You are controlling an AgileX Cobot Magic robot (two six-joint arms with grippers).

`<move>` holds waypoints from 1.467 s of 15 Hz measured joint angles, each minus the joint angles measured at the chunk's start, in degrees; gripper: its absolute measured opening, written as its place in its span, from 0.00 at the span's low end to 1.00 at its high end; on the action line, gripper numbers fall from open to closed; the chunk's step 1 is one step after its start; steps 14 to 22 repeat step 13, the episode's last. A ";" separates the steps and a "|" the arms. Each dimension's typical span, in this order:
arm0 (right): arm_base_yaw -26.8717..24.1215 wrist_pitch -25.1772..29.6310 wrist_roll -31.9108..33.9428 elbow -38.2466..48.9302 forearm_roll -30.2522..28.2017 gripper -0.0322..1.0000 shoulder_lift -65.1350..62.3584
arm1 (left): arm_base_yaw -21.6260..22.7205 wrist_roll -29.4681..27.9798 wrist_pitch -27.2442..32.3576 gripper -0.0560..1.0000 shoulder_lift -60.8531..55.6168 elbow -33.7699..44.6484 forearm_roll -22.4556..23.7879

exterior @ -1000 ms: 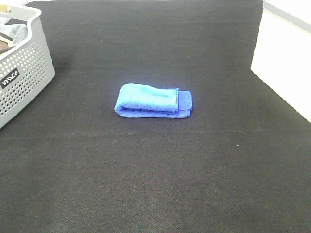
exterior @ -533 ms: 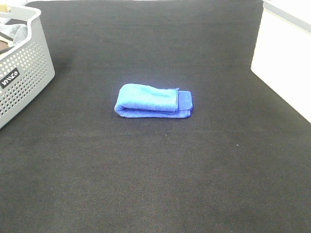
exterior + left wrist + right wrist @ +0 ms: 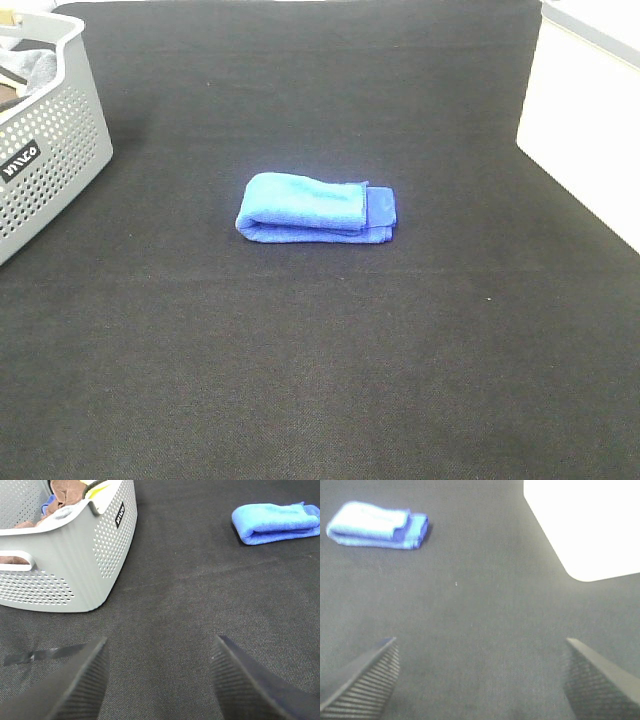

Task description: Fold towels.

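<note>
— Blue microfibre, folded into a compact oblong: our towel (image 3: 315,209) lies near the middle of the black tabletop (image 3: 320,380), with its rounded fold toward the basket side and its layered ends toward the white side.

— Agreed. From the high camera we see a darker lower layer sticking out just past the top layer at that end. Nothing touches the towel.

— Our left gripper (image 3: 157,680)?

— Its two dark ribbed fingers (image 3: 80,685) are partly open, with bare tabletop between them and nothing held. The towel sits well apart from them.

— And the right gripper (image 3: 480,680)?

— Fingers set wide, empty, above open tabletop, and the towel is far off. That picture is a little blurred.

— Outward from the towel, we have the grey perforated basket (image 3: 45,150) at the left edge, well apart from it, with cloths (image 3: 65,490) piled inside; the left wrist view shows brownish and pale ones.

— On the opposite side a white surface (image 3: 585,130) borders the tabletop. A strip of dark tape (image 3: 37,655) lies near the left fingers.
</note>
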 joint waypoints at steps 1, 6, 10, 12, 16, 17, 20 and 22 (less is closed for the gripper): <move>0.00 0.00 0.00 0.00 0.00 0.83 -0.11 | 0.00 0.00 0.00 0.60 0.00 0.00 0.00; 0.00 0.00 0.00 0.00 0.00 0.83 -0.11 | 0.00 0.00 0.00 0.60 0.00 0.00 0.00; 0.00 0.00 0.00 0.00 0.00 0.83 -0.11 | 0.00 0.00 0.00 0.60 0.00 0.00 0.00; 0.00 0.00 0.00 0.00 0.00 0.83 -0.11 | 0.00 0.00 0.00 0.60 0.00 0.00 0.00; 0.00 0.00 0.00 0.00 0.00 0.83 -0.11 | 0.00 0.00 0.00 0.60 0.00 0.00 0.00; 0.00 0.00 0.00 0.00 0.00 0.83 -0.11 | 0.00 0.00 0.00 0.60 0.00 0.00 0.00; 0.00 0.00 0.00 0.00 0.00 0.83 -0.11 | 0.00 0.00 0.00 0.60 0.00 0.00 0.00; 0.00 0.00 0.00 0.00 0.00 0.83 -0.11 | 0.00 0.00 0.00 0.60 0.00 0.00 0.00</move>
